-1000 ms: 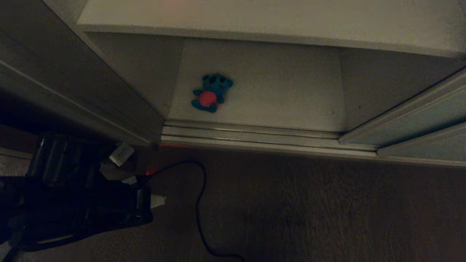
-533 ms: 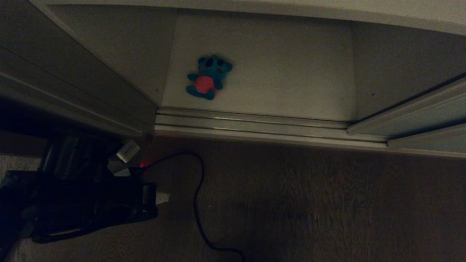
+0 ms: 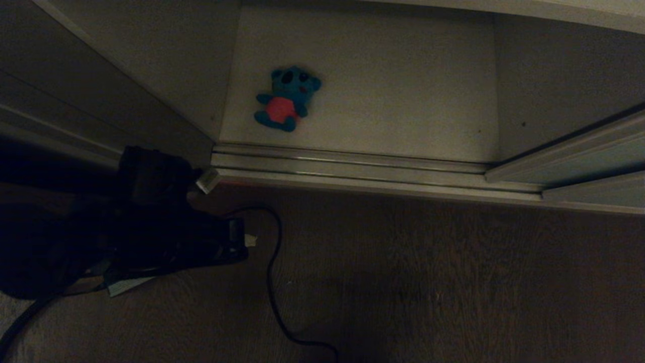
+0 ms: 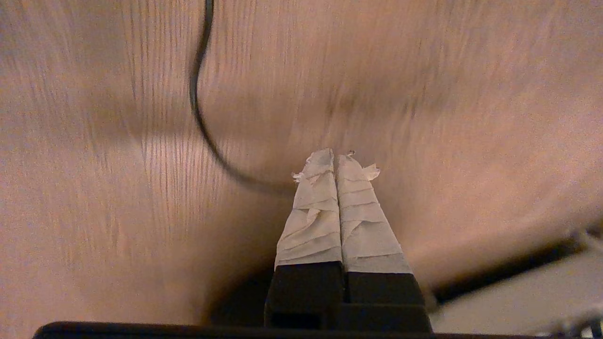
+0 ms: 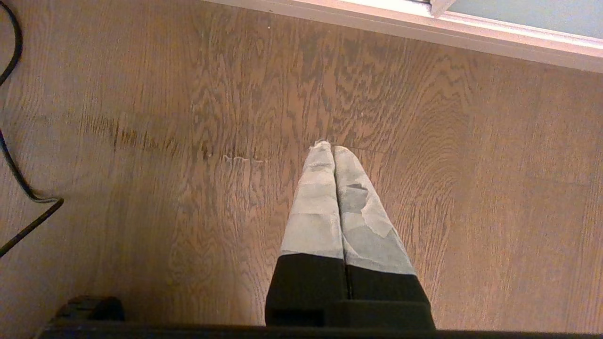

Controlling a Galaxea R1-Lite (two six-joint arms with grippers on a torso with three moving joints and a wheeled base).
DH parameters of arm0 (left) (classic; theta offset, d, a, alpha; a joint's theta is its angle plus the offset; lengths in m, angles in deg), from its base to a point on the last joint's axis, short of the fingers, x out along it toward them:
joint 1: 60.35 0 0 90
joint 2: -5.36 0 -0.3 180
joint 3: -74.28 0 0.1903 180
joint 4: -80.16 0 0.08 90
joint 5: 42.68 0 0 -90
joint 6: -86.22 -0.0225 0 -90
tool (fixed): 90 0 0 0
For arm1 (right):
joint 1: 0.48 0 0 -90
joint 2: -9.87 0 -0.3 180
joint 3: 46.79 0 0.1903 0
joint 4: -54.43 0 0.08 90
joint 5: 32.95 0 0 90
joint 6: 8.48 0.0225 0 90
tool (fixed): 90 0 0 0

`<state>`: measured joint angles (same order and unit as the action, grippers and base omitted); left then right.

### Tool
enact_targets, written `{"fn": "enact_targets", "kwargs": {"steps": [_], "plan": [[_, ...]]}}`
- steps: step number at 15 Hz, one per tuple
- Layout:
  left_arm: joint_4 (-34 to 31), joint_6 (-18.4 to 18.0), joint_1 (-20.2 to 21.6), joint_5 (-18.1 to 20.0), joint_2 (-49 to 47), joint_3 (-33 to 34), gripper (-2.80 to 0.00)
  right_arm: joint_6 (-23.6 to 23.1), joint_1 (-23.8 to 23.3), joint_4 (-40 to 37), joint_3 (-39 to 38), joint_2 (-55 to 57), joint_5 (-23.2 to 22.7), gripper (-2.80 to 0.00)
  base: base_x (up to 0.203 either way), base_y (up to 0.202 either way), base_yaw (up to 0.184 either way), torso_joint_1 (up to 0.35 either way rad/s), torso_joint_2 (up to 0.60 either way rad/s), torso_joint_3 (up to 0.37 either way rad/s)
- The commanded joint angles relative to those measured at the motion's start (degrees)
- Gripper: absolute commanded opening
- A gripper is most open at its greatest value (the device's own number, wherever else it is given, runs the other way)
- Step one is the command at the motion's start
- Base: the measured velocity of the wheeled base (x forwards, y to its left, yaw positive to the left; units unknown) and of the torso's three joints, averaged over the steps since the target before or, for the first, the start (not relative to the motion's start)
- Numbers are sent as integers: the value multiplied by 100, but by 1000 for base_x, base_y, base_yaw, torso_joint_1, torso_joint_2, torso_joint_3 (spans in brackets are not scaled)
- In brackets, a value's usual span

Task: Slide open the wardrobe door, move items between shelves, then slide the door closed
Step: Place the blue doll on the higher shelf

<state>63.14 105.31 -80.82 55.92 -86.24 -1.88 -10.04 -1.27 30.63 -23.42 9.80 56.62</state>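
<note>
Jaws closed, left gripper (image 4: 335,162) hangs over wood floor (image 3: 453,282).

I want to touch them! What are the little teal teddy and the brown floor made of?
The teal plush toy looks like soft, fuzzy fabric with stuffing inside: rounded limbs, matte surface, a red-pink belly. The floor looks like wood or wood-look laminate, smooth and matte: swirling grain lines show, but which one I cannot tell.

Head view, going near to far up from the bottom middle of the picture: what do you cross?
Black cable on the wood floor → ribbed metal floor track → off-white bottom shelf with the teal plush toy lying on it.
</note>
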Motion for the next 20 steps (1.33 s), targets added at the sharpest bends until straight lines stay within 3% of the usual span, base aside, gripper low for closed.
{"fn": "enact_targets", "kwargs": {"steps": [1, 4, 6, 8, 9, 17, 20], "plan": [[641, 15, -18, -357, -696, -407, -280, -2, 0, 0, -18, 7, 0, -280, 0, 0, 0, 0, 0, 0], [2186, -42, -202, -1207, -1138, -894, -280, -2, 0, 0, -18, 7, 0, -280, 0, 0, 0, 0, 0, 0], [2414, -279, -283, -1589, -1337, -1249, -280, -2, 0, 0, -18, 7, 0, -280, 0, 0, 0, 0, 0, 0], [2419, -461, -282, -1647, -1422, -1522, -280, -2, 0, 0, -18, 7, 0, -280, 0, 0, 0, 0, 0, 0], [2430, -645, -279, -1675, -1505, -1789, 0, -2, 0, 0, -18, 7, 0, -280, 0, 0, 0, 0, 0, 0], [2638, -2219, -166, -1673, -2289, -2312, 0, -2, 0, 0, -18, 7, 0, -280, 0, 0, 0, 0, 0, 0], [2973, -2547, -31, -1654, -2843, -2820, 0, -2, 0, 0, -18, 7, 0, -280, 0, 0, 0, 0, 0, 0]]}}
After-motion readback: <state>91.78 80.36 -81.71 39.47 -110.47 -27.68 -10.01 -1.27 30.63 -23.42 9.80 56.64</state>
